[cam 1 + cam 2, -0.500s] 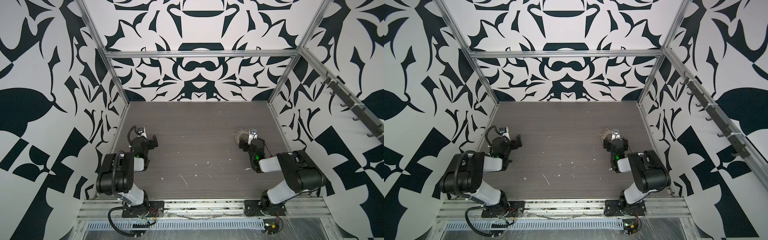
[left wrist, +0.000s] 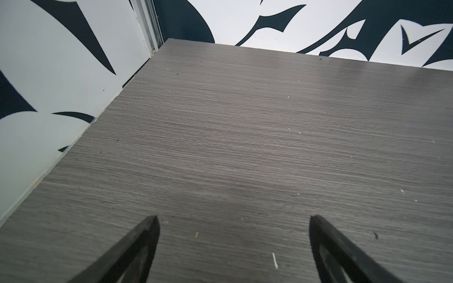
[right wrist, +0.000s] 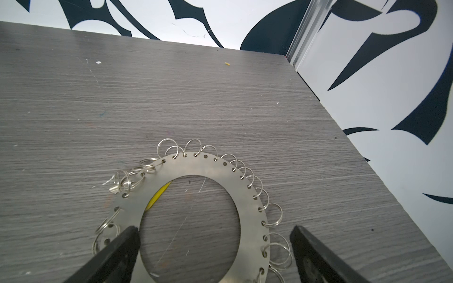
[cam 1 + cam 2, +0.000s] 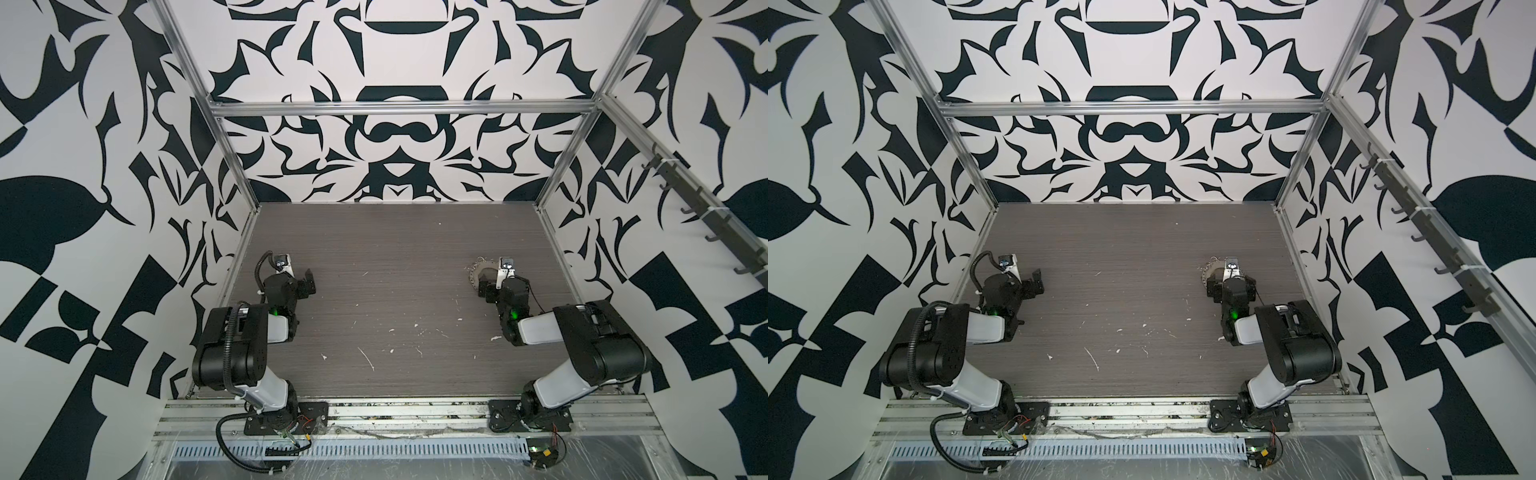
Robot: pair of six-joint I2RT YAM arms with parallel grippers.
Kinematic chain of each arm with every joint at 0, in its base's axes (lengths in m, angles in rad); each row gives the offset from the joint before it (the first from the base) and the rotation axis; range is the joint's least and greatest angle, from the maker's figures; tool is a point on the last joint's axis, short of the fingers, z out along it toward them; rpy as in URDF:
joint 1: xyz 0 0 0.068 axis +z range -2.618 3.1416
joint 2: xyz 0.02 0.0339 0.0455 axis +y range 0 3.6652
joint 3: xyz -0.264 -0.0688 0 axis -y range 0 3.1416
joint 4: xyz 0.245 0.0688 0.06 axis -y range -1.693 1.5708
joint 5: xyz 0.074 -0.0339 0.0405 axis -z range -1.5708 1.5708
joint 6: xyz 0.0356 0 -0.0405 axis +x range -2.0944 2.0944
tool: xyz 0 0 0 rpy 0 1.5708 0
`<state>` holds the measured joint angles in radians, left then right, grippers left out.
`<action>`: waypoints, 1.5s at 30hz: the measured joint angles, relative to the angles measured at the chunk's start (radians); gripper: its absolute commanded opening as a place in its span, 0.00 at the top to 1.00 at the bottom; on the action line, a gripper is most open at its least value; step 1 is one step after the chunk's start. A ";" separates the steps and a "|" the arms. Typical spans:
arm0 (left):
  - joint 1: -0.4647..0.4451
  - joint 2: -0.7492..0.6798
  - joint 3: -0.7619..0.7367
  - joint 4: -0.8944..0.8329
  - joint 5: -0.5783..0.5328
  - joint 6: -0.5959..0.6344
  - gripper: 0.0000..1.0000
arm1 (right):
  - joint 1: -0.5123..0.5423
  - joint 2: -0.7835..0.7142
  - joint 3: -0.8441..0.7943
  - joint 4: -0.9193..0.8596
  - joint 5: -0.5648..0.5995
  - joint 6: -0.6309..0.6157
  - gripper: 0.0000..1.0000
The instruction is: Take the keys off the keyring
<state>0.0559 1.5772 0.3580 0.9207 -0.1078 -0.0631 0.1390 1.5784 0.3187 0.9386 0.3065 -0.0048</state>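
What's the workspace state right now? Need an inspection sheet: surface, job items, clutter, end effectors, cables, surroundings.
Surface: grey wood-grain tabletop, scuffed.
Job's things: flat silver metal keyring hoop, fringed with small split rings, lying beside the right arm; yellow plastic key tag, mostly hidden under the hoop's band.
Clutter: white flecks mid-table; small yellow chip.
End effectors: left end effector open over bare tabletop; right end effector open over the hoop, holding nothing.
Cables: black corrugated hose on the left arm; thin wires by the right base.
Surroundings: black-and-white patterned walls; aluminium frame; hook rail.
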 measured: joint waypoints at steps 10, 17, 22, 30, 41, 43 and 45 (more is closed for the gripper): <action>0.000 0.000 0.000 0.000 0.000 0.000 0.01 | 0.000 0.000 0.000 0.000 0.000 0.000 0.00; 0.000 0.000 0.000 0.000 0.000 0.000 0.01 | 0.000 0.000 0.000 0.000 0.000 0.000 0.00; 0.000 0.000 0.000 0.000 0.000 0.000 0.01 | 0.000 0.000 0.000 0.000 0.000 0.000 0.00; -0.018 -0.151 0.006 -0.117 -0.036 -0.008 0.01 | 0.002 -0.114 0.032 -0.183 0.018 0.013 0.02; -0.219 -0.468 0.222 -0.509 -0.071 -0.176 0.01 | 0.003 -0.293 0.542 -1.043 -0.025 0.252 0.04; -0.291 -0.457 0.221 -0.539 -0.082 -0.203 0.01 | 0.003 -0.272 0.568 -1.145 -0.069 0.272 0.08; -0.349 -0.441 0.221 -0.557 -0.094 -0.229 0.01 | 0.003 -0.242 0.583 -1.225 -0.118 0.288 0.14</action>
<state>-0.2935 1.1366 0.5793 0.3641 -0.2020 -0.2916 0.1417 1.3365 0.9016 -0.2859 0.1886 0.2836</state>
